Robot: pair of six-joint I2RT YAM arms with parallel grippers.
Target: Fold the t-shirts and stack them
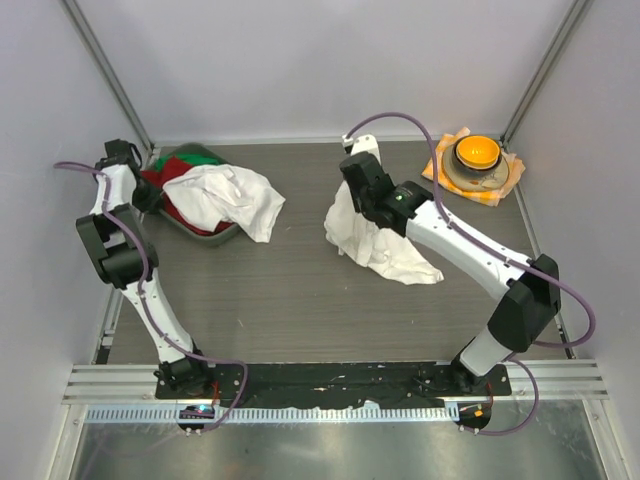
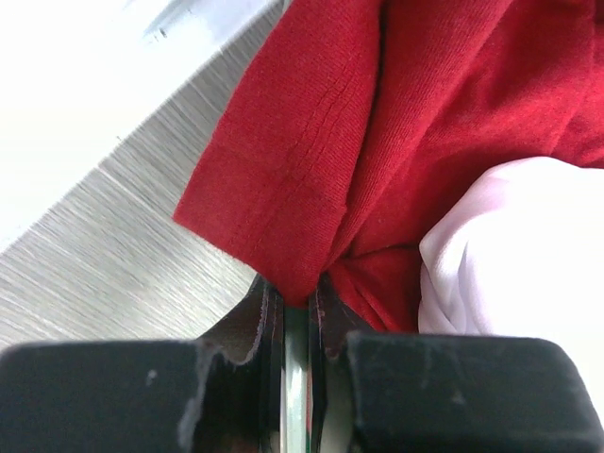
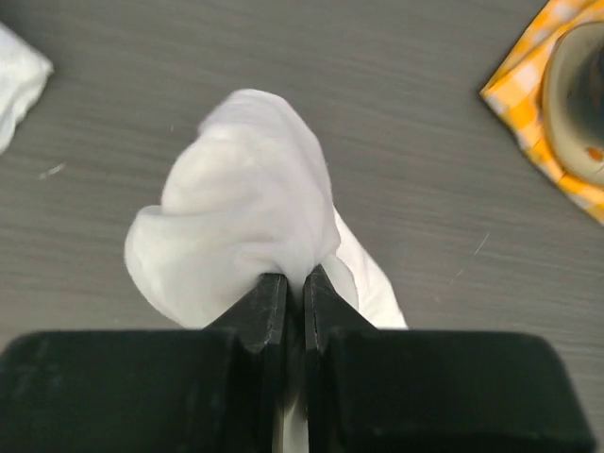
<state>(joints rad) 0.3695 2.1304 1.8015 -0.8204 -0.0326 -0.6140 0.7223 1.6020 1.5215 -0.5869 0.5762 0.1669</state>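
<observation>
Saw dark wood-grain table (image 1: pixel 300 300), pale walls on 3 sides. Found grey bin (image 1: pixel 213 237) sitting at rear L corner, w/ one white t-shirt (image 1: pixel 225 195) spilling over its rim — free end down on the wood to the R. Noted second t-shirt (image 1: pixel 395 262) right of centre, well apart from the first, lower folds spread on the surface, top bunched upward. Spotted orange-and-white checked cloth (image 1: pixel 436 168) flat at rear R corner.

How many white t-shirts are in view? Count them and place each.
2. One t-shirt lies on a red garment in the bin, rear left; the other t-shirt hangs pinched in the right gripper. More could be buried in the bin.
</observation>
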